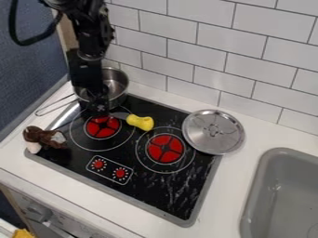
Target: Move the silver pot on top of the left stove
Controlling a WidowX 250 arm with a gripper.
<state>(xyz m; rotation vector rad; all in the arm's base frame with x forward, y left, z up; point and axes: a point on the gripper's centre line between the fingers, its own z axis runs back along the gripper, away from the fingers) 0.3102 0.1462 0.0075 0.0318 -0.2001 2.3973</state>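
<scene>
The silver pot (116, 85) stands at the back left corner of the cooktop, near the tiled wall, its wire-like handle pointing out to the left. My gripper (98, 110) hangs down in front of the pot and hides part of its left side and front. Just below the gripper is the left stove burner (102, 127), a red disc with a white ring around it. Whether gripper and pot touch, I cannot tell.
A yellow-handled utensil (140, 122) lies beside the left burner, its metal end toward the gripper. A silver lid (214, 132) rests right of the right burner (165, 148). A brown and white toy (44, 138) sits at the left edge; a grey sink (282, 195) is at the right.
</scene>
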